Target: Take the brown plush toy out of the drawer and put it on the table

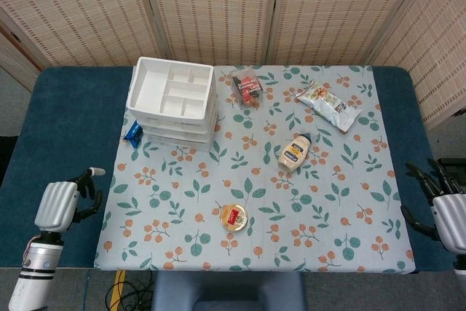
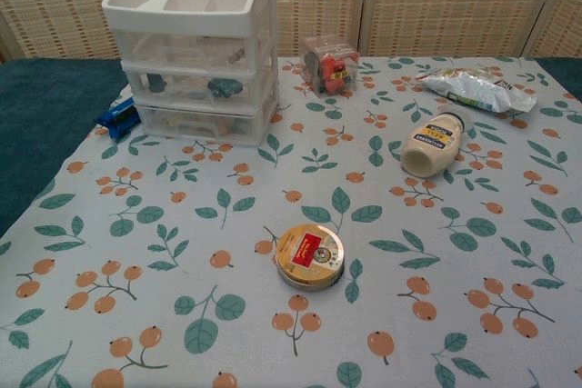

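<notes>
The white three-drawer unit [image 1: 171, 103] [image 2: 191, 47] stands at the back left of the floral cloth, all drawers pushed in. Through the translucent fronts I see small teal items and dim shapes; the brown plush toy cannot be made out. My left hand [image 1: 62, 202] hovers over the blue table edge at the front left, fingers apart, holding nothing, far in front of the unit. At the front right edge my right hand [image 1: 443, 207] is also spread and holds nothing. Neither hand shows in the chest view.
A blue wrapped packet [image 1: 133, 134] [image 2: 118, 118] lies against the unit's left side. A clear box of red items [image 1: 247, 87], a snack bag [image 1: 329, 105], a mayonnaise bottle [image 1: 294, 152] and a round tin [image 1: 234, 218] are spread over the cloth. Woven screens stand behind.
</notes>
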Robot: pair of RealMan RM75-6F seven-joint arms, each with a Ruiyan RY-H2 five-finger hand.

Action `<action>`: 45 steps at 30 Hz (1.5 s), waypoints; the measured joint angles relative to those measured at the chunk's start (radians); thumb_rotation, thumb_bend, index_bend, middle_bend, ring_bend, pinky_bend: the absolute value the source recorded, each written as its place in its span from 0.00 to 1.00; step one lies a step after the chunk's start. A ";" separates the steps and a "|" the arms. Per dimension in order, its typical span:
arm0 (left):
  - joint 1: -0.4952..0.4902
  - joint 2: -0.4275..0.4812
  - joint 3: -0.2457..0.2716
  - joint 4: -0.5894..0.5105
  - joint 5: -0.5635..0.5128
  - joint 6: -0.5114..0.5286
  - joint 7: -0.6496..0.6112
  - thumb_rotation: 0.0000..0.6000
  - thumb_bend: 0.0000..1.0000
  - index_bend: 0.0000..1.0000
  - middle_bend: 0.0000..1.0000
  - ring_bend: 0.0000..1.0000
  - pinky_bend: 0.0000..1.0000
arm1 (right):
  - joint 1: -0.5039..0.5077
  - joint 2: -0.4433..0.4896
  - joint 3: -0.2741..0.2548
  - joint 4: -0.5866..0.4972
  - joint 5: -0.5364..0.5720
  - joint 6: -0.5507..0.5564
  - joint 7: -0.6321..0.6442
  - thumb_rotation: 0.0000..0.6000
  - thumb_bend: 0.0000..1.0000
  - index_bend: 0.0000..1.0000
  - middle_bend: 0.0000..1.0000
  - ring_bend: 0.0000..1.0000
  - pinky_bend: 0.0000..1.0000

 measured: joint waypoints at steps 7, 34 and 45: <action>-0.122 -0.040 -0.038 0.024 -0.078 -0.230 -0.160 1.00 0.48 0.33 1.00 1.00 1.00 | -0.002 0.015 -0.002 -0.015 -0.009 0.006 0.003 1.00 0.36 0.09 0.26 0.08 0.18; -0.466 -0.330 -0.140 0.376 -0.636 -0.688 -0.344 1.00 0.48 0.14 1.00 1.00 1.00 | -0.004 0.033 0.009 -0.024 0.000 0.013 0.016 1.00 0.36 0.09 0.26 0.08 0.18; -0.510 -0.460 -0.169 0.523 -0.802 -0.698 -0.362 1.00 0.48 0.12 1.00 1.00 1.00 | -0.003 0.038 0.015 -0.023 0.010 0.016 0.021 1.00 0.36 0.09 0.26 0.08 0.18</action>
